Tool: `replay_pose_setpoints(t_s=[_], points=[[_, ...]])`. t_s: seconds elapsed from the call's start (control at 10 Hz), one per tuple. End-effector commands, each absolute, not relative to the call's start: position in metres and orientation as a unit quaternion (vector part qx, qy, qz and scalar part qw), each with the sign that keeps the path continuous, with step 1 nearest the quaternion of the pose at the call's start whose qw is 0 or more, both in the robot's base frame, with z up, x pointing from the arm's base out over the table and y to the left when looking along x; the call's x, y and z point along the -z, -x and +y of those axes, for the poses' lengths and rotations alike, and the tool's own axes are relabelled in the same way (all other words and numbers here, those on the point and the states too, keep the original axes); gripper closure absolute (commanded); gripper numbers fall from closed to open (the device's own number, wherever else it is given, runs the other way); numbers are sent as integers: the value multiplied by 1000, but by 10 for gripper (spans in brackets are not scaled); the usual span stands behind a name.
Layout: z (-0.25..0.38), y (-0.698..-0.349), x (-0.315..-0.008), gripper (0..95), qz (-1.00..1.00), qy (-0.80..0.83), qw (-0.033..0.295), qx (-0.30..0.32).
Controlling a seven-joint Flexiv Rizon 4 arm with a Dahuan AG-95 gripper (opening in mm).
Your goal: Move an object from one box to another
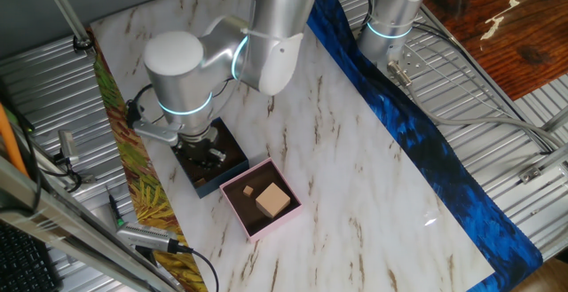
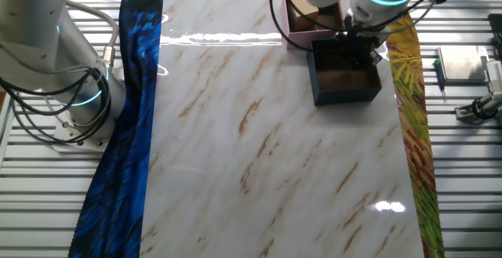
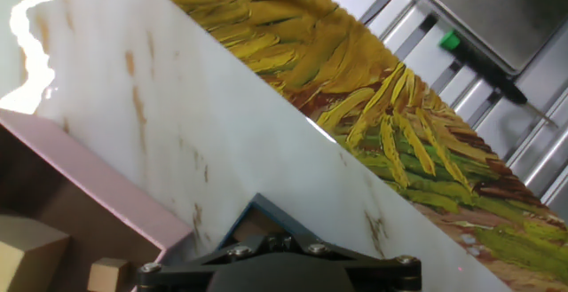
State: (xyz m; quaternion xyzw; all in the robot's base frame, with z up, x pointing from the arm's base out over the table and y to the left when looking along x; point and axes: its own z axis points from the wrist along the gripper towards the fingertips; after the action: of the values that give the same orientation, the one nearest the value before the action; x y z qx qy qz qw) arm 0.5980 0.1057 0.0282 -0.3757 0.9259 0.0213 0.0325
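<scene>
Fixed views show a white marble surface (image 2: pixel 259 148) edged by blue cloth (image 2: pixel 129 132); the hand (image 1: pixel 206 153) sits inside the navy box (image 2: pixel 345 74), grip perhaps hidden; two tan blocks (image 1: pixel 269 198) lie in the adjoining pink box (image 1: pixel 260 205).

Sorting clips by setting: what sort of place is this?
Likely a robotics lab bench: a marble-patterned table on a metal slatted frame, the robot arm's base, loose cables.

Robot lab bench, not a home. Claw (image 1: pixel 206 153) works over a marble-look tabletop (image 1: pixel 355 168) on ribbed metal decking (image 1: pixel 497 106); the arm's base (image 1: pixel 390 12) bolted beyond it, loose cables (image 2: pixel 47 109), hand tools (image 1: pixel 146 237) beside it.
</scene>
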Motion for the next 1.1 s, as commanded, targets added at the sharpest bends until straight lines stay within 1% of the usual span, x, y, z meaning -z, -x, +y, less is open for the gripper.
replay_pose_setpoints(t_s=[0.1, 0.3, 0.7, 1.1], points=[[101, -588, -36, 950, 926, 376, 18, -27], [101, -591, -48, 950, 927, 374, 14, -30], [124, -622, -71, 950, 933, 358, 19, -35], [138, -637, -67, 950, 938, 343, 25, -39]])
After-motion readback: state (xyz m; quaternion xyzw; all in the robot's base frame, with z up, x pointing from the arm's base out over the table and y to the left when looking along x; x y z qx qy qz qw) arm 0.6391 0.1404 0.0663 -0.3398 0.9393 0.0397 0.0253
